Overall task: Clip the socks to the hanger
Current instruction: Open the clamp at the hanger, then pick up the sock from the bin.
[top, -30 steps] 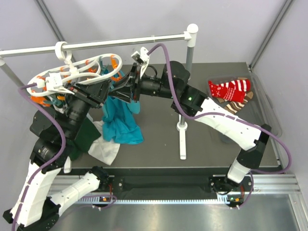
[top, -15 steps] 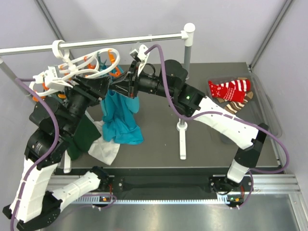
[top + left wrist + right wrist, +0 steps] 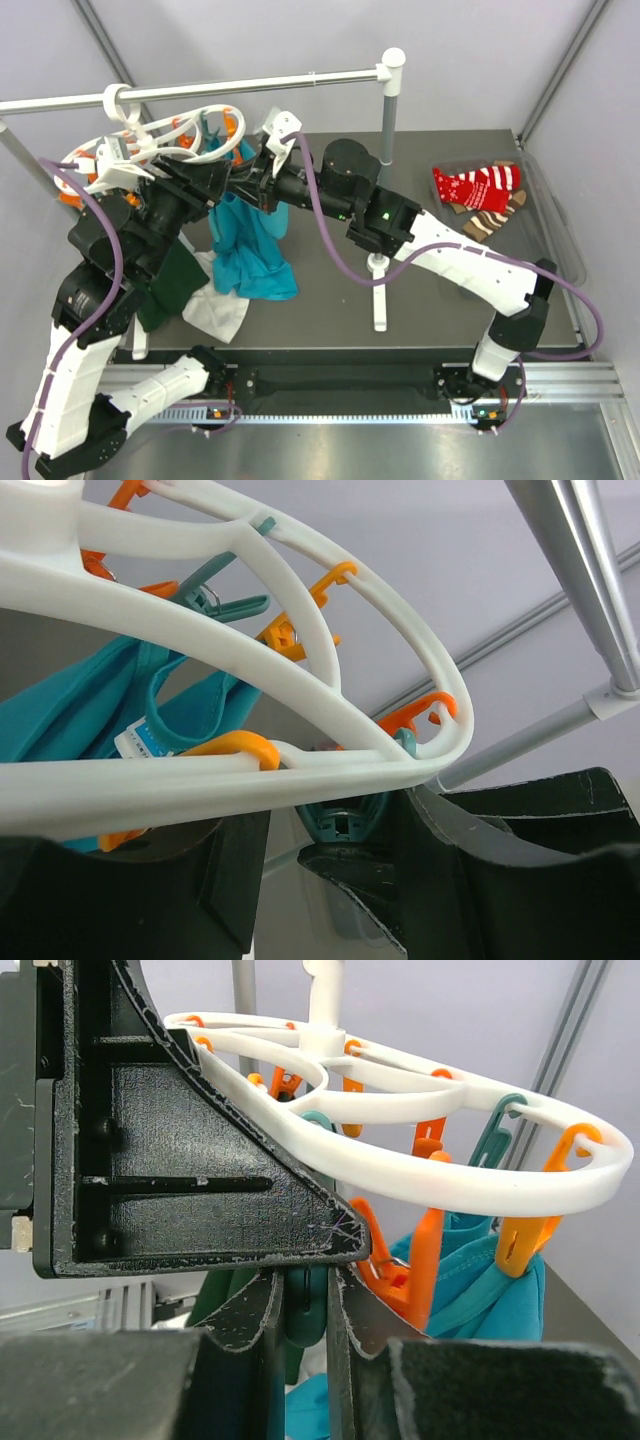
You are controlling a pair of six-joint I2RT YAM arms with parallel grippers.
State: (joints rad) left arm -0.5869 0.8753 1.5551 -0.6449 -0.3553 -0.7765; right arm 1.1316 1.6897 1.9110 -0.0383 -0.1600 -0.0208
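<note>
Hanger (image 3: pixel 440 1182) hung by its hook on the white rail (image 3: pixel 250 82), far left of the table (image 3: pixel 450 300), ring tilted, orange and teal pegs dangling under it. Both arms were up at it, side by side.

Left gripper (image 3: pixel 335 830): jaws wide, nothing clamped. The ring ran across just above both fingers; couldn't tell if it touched them.

Right gripper (image 3: pixel 300 1350): jaws narrow, pinched on a teal clothespin (image 3: pixel 303 1305) below the ring, with the left gripper's finger right beside it. Looked like the same peg that sat in the left gripper's gap.

Socks (image 3: pixel 478 190): all still off the hanger, in a small pile at the far right of the table, well apart from both grippers, red ones on top of the brown ones.

Teal garment (image 3: pixel 250 255) had its top up by the pegs and its lower part bunched on the table. Couldn't tell if it was clipped. Dark green cloth (image 3: pixel 172 285) and white cloth (image 3: pixel 218 312) lay just left of it.
</note>
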